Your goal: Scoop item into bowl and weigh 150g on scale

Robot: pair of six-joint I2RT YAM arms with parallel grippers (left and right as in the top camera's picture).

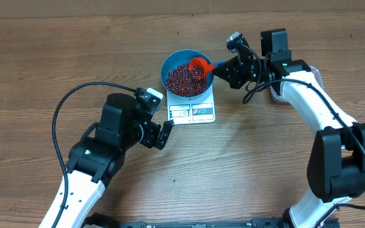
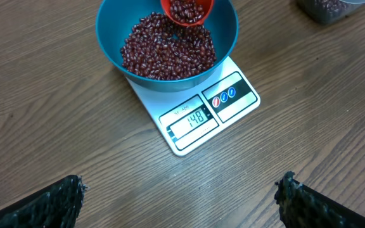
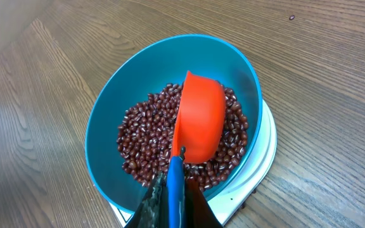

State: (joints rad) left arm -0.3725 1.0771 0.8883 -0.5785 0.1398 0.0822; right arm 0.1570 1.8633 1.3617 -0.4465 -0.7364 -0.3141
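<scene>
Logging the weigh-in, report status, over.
Right end effector shut on scoop, held over bowl. Left end effector open. Beans in bowl on scale, display reads 148. Nothing in the way.

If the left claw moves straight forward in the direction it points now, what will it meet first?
Probably the scale, at its display edge, with the bowl behind it. The left claw is open; its height is unclear.

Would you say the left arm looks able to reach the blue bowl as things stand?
Probably yes: the open left hand faces the bowl with only bare table and the scale's front between. The right hand's red scoop crowds only the bowl's top.
</scene>
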